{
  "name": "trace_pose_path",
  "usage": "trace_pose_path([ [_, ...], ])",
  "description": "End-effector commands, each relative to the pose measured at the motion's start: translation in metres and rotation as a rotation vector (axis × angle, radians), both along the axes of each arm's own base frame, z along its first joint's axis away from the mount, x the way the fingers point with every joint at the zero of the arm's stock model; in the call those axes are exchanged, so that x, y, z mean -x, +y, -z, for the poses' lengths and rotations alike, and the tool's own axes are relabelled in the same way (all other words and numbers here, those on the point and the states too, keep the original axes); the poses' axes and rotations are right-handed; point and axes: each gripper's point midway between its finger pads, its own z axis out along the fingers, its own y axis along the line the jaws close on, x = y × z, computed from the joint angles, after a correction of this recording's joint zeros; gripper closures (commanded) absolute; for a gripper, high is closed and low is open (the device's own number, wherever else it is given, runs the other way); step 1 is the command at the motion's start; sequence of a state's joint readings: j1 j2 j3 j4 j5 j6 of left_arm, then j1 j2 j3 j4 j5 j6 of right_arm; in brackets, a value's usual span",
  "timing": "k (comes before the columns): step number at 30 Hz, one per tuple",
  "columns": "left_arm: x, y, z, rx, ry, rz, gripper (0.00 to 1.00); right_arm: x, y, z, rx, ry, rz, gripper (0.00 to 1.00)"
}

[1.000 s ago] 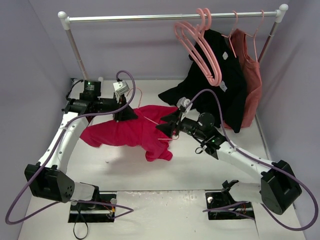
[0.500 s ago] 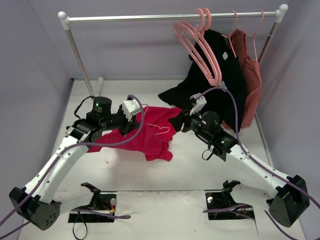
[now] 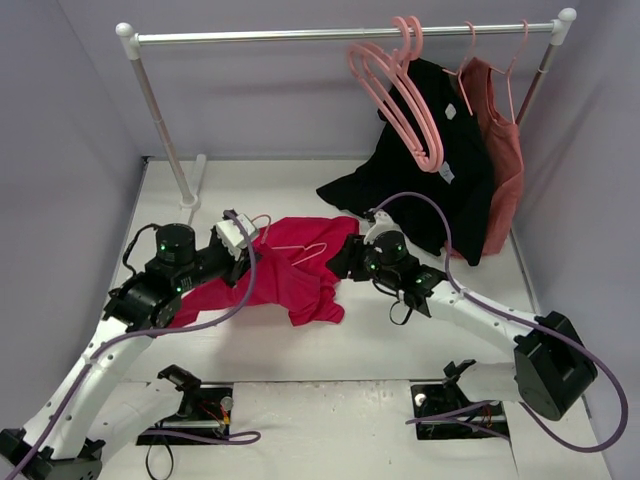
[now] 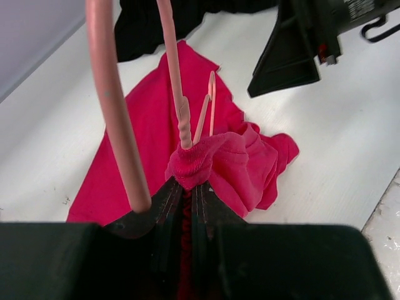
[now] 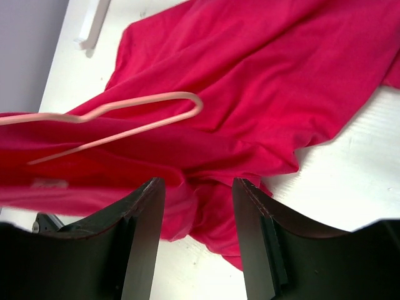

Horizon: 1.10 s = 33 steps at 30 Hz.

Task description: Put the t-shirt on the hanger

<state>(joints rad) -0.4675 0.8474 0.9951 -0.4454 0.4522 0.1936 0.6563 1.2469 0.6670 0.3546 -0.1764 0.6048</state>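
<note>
Gripping a bunched fold of the t-shirt, the left fingers are pinched narrow on the crimson fabric. The neck of the hanger rises out of that same bunch. Cannot tell whether the wire itself is also caught.

T-shirt: crumpled on the tabletop, mid-table between the two arms, one end drawn up to the left fingers. One pink hanger shoulder lies exposed on top of the cloth.

Right fingers: partly open, nothing between them, poised over the shirt's right part. Contact with the cloth: cannot tell.

Back of the tabletop: rail spanning the width. At its right end hang spare pink hangers, a black shirt and a rust-red sleeveless top. The black shirt's hem reaches down just behind the t-shirt.
</note>
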Motion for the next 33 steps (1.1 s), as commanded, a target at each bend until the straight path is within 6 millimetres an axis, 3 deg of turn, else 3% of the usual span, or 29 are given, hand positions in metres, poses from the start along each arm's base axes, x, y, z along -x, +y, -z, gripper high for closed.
trace_pose_path([
  [1, 0.002, -0.001, -0.034, 0.105, -0.097, -0.012, 1.00, -0.007, 0.018, -0.010, -0.083, -0.008, -0.017, 0.52],
  [6, 0.008, -0.004, -0.020, 0.132, -0.064, -0.002, 1.00, -0.004, 0.029, 0.008, -0.131, 0.032, -0.017, 0.53],
  [9, 0.010, -0.006, -0.016, 0.141, -0.050, 0.007, 1.00, -0.005, 0.036, 0.008, -0.171, 0.037, -0.027, 0.53],
  [27, 0.015, -0.011, -0.015, 0.187, -0.044, 0.032, 1.00, 0.001, 0.063, 0.028, -0.218, 0.100, -0.105, 0.52],
  [33, 0.016, -0.011, -0.014, 0.186, -0.048, 0.028, 1.00, 0.019, 0.073, 0.035, -0.202, 0.124, -0.230, 0.56],
])
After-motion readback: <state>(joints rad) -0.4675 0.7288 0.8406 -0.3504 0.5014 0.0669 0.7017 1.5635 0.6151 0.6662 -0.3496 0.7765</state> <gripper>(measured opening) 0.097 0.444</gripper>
